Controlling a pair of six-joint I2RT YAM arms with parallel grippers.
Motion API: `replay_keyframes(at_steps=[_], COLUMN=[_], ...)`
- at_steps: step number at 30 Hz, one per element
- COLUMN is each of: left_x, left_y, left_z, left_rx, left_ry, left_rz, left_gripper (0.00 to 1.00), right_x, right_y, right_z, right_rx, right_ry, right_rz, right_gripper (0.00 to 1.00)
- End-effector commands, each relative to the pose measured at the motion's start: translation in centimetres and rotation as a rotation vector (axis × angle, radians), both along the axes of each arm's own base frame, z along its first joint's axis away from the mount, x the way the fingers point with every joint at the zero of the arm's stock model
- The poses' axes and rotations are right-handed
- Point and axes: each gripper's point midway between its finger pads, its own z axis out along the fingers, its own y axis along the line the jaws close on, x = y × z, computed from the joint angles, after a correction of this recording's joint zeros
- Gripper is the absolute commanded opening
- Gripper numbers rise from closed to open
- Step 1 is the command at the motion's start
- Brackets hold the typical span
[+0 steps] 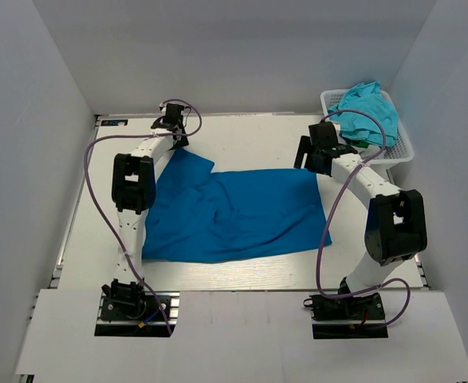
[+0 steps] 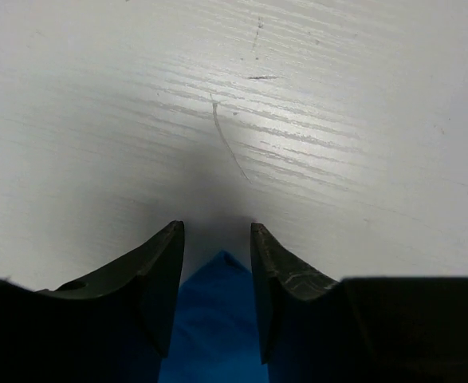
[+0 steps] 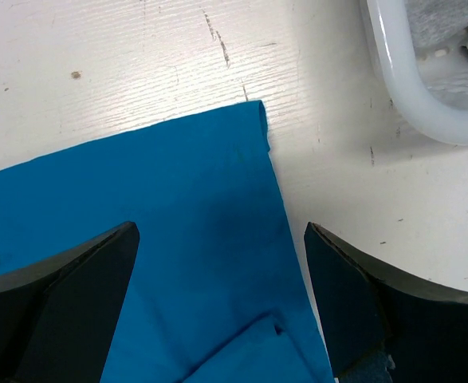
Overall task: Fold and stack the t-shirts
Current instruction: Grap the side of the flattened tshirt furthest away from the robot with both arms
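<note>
1. Now, we find the royal blue t-shirt (image 1: 241, 211) spread flat in the middle of the desk (image 1: 249, 132). Bare desk runs beyond its far edge and in front of its near edge.
2. Our left tool (image 2: 216, 231) is set narrow at the shirt's far left corner, with a blue tip between the fingers (image 2: 158, 279). Whether they pinch it we cannot tell.
3. Our right tool (image 3: 218, 231) gapes wide above the far right corner, holding nothing.
4. Near that corner, to its right, sits the white basket (image 3: 409, 96) heaped with turquoise t-shirts (image 1: 369, 104), so room is tighter on that side.
</note>
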Motion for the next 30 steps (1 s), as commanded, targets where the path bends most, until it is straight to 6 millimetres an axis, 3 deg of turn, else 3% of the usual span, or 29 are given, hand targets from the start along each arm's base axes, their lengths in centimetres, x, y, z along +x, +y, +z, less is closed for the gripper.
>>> replay_keyframes(at_steps=[1, 9, 11, 13, 16, 21, 25, 30], left_x=[-4.8, -6.7, -7.2, -7.6, -7.9, -8.3, -7.4, -6.3], left_y=[-0.6, -1.5, -1.8, -1.7, -1.7, -0.7, 0.3, 0.0], left_z=[-4.3, -4.3, -4.7, -5.1, -5.4, -5.4, -3.0, 0.0], left_rx=[-0.039, -0.052, -0.044, -0.042, -0.041, 0.004, 0.043, 0.039], left_ry=[0.184, 0.213, 0.228, 0.24, 0.249, 0.252, 0.182, 0.091], left_rz=[-0.04, -0.099, -0.115, -0.114, -0.114, -0.085, -0.051, -0.083], left_gripper=[0.49, 0.45, 0.39, 0.33, 0.0, 0.0, 0.0, 0.0], right_x=[0.8, 0.8, 0.9, 1.0, 1.1, 2.1, 3.0, 5.1], right_y=[-0.3, -0.9, -1.0, -0.9, -0.9, -0.4, -0.4, -0.1], right_z=[1.4, -0.1, -0.2, -0.8, -1.5, -2.0, -3.0, -3.4], right_rx=[-0.009, -0.035, -0.037, -0.042, -0.043, -0.037, -0.035, -0.022], right_ry=[-0.043, -0.003, -0.002, 0.011, 0.028, 0.03, 0.03, -0.014], right_rz=[-0.01, -0.039, -0.044, -0.046, -0.053, -0.05, -0.074, -0.111], right_gripper=[0.9, 0.9, 0.9, 0.9, 0.9, 0.9, 0.9, 0.9])
